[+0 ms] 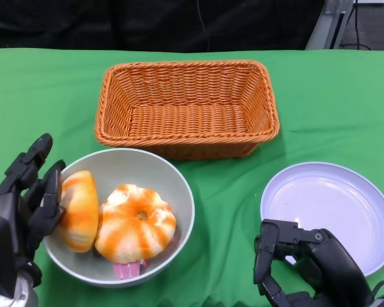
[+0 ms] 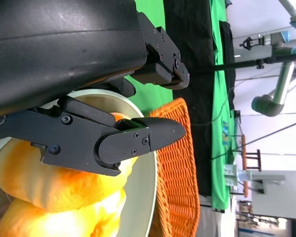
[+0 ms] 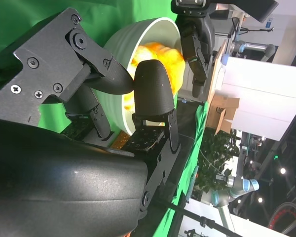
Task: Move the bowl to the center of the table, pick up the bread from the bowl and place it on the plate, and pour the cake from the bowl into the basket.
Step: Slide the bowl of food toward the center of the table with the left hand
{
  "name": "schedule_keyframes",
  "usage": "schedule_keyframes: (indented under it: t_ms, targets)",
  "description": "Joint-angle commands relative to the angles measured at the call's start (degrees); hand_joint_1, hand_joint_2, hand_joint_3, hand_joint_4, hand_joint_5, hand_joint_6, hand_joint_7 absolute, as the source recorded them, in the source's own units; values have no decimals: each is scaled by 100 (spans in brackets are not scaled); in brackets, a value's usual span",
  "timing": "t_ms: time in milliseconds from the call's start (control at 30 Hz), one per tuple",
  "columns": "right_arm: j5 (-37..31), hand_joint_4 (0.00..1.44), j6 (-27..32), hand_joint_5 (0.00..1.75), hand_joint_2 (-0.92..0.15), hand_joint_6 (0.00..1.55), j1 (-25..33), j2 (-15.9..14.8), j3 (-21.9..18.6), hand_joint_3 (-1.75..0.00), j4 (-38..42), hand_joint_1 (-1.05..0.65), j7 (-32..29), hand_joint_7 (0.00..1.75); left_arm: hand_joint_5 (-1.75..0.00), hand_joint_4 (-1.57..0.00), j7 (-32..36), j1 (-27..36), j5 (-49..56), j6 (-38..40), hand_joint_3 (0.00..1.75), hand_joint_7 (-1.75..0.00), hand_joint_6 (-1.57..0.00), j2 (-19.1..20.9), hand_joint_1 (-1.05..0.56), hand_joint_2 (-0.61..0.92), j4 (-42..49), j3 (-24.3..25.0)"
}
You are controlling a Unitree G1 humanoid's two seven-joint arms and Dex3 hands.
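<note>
Wicker basket (image 1: 187, 109): head and wrist views | plate (image 1: 329, 214): head view only

green cloth (image 1: 230, 192) between bowl (image 1: 176, 185) and plate (image 1: 345, 204): open lane for my right hand (image 1: 307, 262). basket (image 1: 187, 105) walls off the far side, just beyond the bowl. my left hand (image 1: 25, 204) crowds the bowl's left rim.

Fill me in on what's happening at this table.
The robot's left hand is at the rim of the bowl, fingers against the bread inside it, beside the cake. The right hand holds nothing, beside the empty plate. The basket behind is empty too.
</note>
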Motion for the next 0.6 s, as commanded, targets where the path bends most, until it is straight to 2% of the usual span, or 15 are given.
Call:
schedule_keyframes:
  t_ms: [33,367,600]
  targets:
    - [53,84,47,175,-36,75,-1,-20,-43,-141,0,-8,-13,152,0,-47,-6,114,2,91,57,0,-42,-46,-62,92,-208,-40]
    - [5,84,-6,175,-37,75,-42,0,-20,-140,78,-10,-15,152,0,-40,224,192,170,346,61,0,-39,-301,-60,92,-662,-217]
    - [48,85,-32,175,-37,75,-32,28,-15,-140,82,-9,11,151,0,-38,277,166,323,334,65,0,-37,-423,-56,92,-632,-358]
